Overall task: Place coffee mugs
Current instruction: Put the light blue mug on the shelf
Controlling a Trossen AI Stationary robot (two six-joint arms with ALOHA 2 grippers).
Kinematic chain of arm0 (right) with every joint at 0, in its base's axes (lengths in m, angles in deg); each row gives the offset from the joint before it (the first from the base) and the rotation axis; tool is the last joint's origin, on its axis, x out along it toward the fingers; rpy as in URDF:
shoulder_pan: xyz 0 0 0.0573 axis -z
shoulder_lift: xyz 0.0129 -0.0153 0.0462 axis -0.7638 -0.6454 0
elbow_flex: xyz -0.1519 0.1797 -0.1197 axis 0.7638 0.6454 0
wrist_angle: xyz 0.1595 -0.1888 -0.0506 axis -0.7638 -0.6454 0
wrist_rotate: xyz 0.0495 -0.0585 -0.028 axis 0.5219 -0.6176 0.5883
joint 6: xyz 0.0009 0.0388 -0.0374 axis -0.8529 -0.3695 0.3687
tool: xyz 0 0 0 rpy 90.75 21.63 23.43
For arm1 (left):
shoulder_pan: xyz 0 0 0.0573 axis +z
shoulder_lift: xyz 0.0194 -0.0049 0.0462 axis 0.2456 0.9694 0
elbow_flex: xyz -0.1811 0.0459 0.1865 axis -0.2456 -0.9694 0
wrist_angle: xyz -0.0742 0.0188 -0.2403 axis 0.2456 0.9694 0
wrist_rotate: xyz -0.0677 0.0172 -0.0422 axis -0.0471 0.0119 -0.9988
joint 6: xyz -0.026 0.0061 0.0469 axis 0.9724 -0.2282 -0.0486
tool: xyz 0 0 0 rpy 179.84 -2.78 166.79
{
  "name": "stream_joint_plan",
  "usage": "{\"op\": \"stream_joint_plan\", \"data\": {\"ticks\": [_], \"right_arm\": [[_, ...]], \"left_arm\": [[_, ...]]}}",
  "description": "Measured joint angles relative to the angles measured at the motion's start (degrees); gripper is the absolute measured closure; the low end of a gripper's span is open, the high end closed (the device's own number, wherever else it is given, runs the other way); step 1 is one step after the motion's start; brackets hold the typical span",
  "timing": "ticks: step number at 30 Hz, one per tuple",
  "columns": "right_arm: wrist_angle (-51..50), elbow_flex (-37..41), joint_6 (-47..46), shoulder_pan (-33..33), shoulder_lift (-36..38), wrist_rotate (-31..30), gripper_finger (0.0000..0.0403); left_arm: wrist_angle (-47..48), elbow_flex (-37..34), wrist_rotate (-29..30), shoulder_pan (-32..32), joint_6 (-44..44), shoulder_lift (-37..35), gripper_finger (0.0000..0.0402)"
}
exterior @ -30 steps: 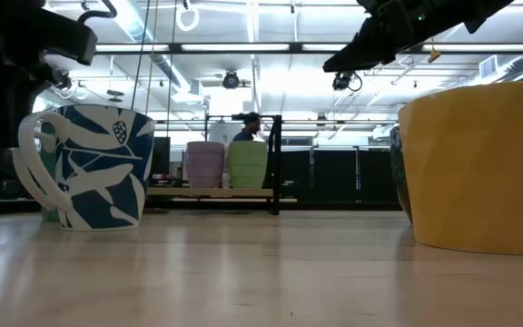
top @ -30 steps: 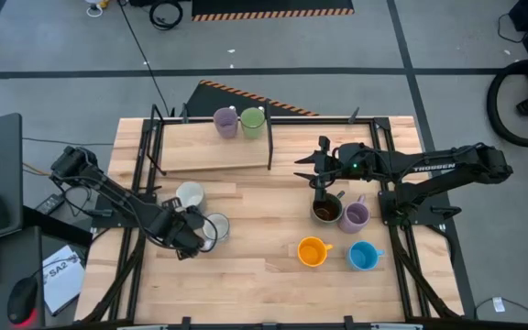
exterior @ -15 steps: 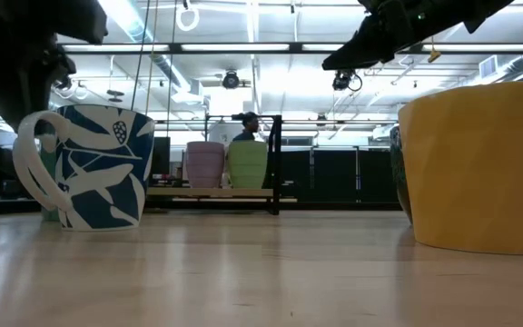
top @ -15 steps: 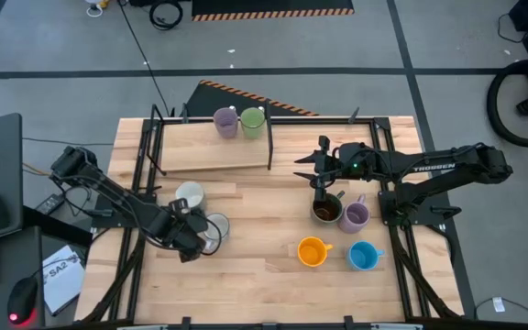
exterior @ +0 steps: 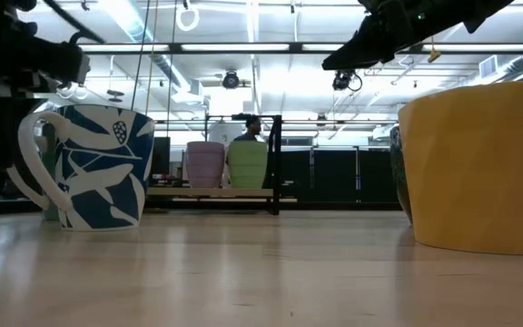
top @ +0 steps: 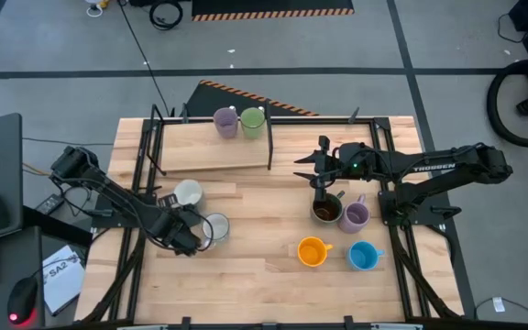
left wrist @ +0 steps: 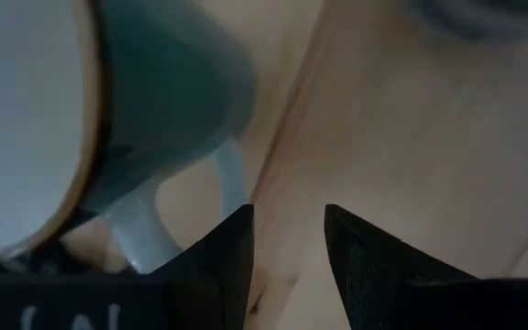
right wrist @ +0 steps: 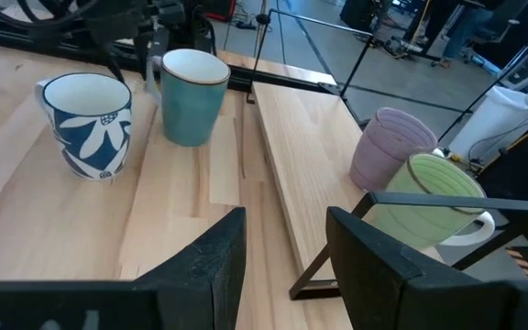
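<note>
My left gripper points steeply down, open, between two mugs at the table's left. Beside it stands a teal mug, whose pale handle is close by one finger with nothing between the fingers. A blue mug with white leaves stands on its base just to the right. My right gripper hangs open above a dark brown mug. A lilac mug, an orange mug and a blue mug stand nearby.
A raised wooden board at the table's far side carries a lilac mug and a green mug at its far right end. Black frame rails run along the table's sides. Bare wood lies at the table's middle and near edge.
My left gripper has sunk a little and shifted toward the table's left and far side, closer to the teal mug's handle, tipping slightly. Its fingers keep the same gap. The mugs and my right arm have stayed where they were.
</note>
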Motion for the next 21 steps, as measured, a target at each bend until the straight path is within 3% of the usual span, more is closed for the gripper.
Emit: {"op": "stream_joint_plan", "data": {"ticks": [13,21], "right_arm": [[0.0,0.0,-0.3,0.0,0.0,1.2,0.0245],[0.0,0.0,-0.3,0.0,0.0,1.2,0.0245]], "left_arm": [[11.7,0.0,3.7,0.0,11.8,0.0,0.0260],[12.4,2.6,-7.8,0.3,13.1,0.0,0.0260]]}}
